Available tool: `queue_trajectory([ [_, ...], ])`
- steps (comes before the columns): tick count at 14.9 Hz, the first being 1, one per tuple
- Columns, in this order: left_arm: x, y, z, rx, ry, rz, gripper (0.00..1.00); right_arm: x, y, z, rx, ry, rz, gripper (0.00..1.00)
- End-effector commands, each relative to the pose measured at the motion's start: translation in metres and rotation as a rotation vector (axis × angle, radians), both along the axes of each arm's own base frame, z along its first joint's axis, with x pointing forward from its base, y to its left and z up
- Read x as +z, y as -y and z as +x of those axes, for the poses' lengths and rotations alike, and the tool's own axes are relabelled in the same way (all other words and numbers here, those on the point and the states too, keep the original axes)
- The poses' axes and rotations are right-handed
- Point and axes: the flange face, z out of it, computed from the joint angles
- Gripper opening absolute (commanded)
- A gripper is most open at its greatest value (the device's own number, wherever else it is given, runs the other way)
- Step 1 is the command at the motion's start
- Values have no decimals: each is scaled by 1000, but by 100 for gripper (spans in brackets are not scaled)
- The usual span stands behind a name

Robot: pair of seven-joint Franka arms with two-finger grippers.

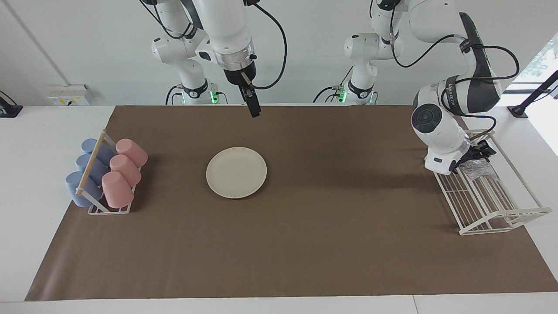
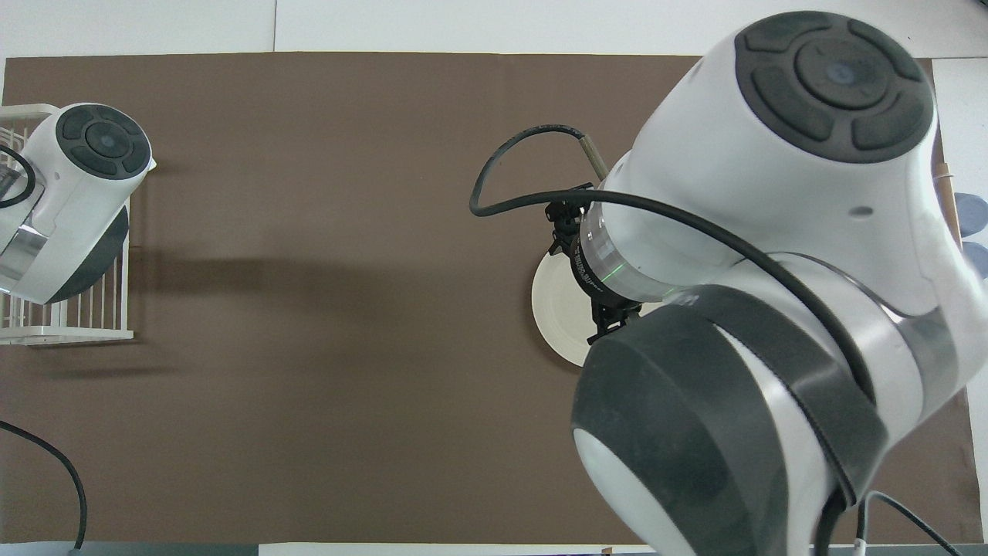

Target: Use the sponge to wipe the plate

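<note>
The cream-white plate (image 1: 236, 172) lies flat on the brown mat, toward the right arm's end of the table. In the overhead view only an edge of the plate (image 2: 552, 316) shows under the right arm. The silvery glittery sponge (image 1: 478, 169) lies in the white wire rack (image 1: 492, 209) at the left arm's end. My left gripper (image 1: 479, 156) reaches down into that rack, right at the sponge; I cannot tell whether it touches it. My right gripper (image 1: 253, 109) hangs high in the air over the plate, empty.
A small white rack (image 1: 109, 208) with three pink cups (image 1: 124, 172) and three blue cups (image 1: 87, 172) stands at the right arm's end, beside the plate. The left arm's wrist (image 2: 77, 193) covers part of the wire rack (image 2: 69, 324) in the overhead view.
</note>
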Motion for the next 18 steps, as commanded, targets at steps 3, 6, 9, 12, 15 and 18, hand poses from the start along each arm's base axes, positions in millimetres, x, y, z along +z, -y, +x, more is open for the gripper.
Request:
queue_trajectory([
  [3, 2, -3, 0, 6, 32, 11, 71, 12, -13, 4, 23, 128, 44, 100],
  [6, -6, -3, -3, 0, 38, 1, 71, 6, -21, 5, -259, 78, 59, 100],
  [9, -7, -6, -3, 4, 43, -3, 71, -8, -54, 6, -341, 39, 44, 100],
  [12, -7, -6, -3, 5, 43, -5, 61, -13, -76, 28, -371, 4, 26, 93],
  [15, -5, -6, -2, 9, 51, -5, 0, -26, -92, 47, -418, 9, 36, 97],
  [18, -3, -5, -1, 15, 57, -6, 0, -21, -93, 48, -410, 25, 37, 91],
])
